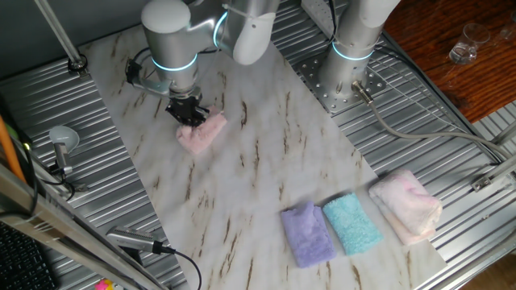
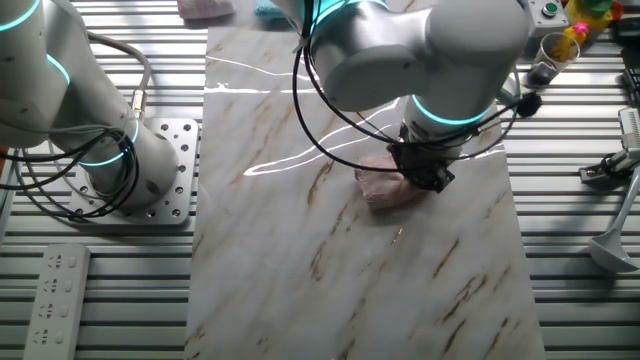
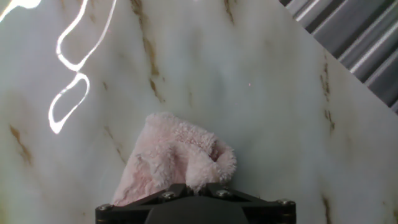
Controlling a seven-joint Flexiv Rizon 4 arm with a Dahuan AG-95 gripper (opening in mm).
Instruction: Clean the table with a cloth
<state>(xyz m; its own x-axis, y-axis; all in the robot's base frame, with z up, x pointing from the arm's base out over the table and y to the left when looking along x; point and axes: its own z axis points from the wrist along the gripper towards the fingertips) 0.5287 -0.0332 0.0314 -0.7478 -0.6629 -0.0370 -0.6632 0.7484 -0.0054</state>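
The table (image 1: 266, 169) is a white marble-look slab with brown veins; it also shows in the other fixed view (image 2: 300, 260) and the hand view (image 3: 249, 93). The cloth (image 1: 204, 134) is a small fluffy dusty-pink towel lying bunched on the slab, also seen in the other fixed view (image 2: 385, 190) and the hand view (image 3: 174, 155). My gripper (image 1: 189, 113) presses down on the cloth's edge and is shut on it, with a tuft pinched between the fingers. It also shows in the other fixed view (image 2: 425, 172) and at the bottom of the hand view (image 3: 196, 186).
A purple towel (image 1: 307, 234), a teal towel (image 1: 351, 224) and a larger pale pink-white towel (image 1: 407, 205) lie at the slab's near end. A second arm's base (image 1: 347, 72) stands on the ribbed metal beside the slab. A power strip lies on the ribbed surface.
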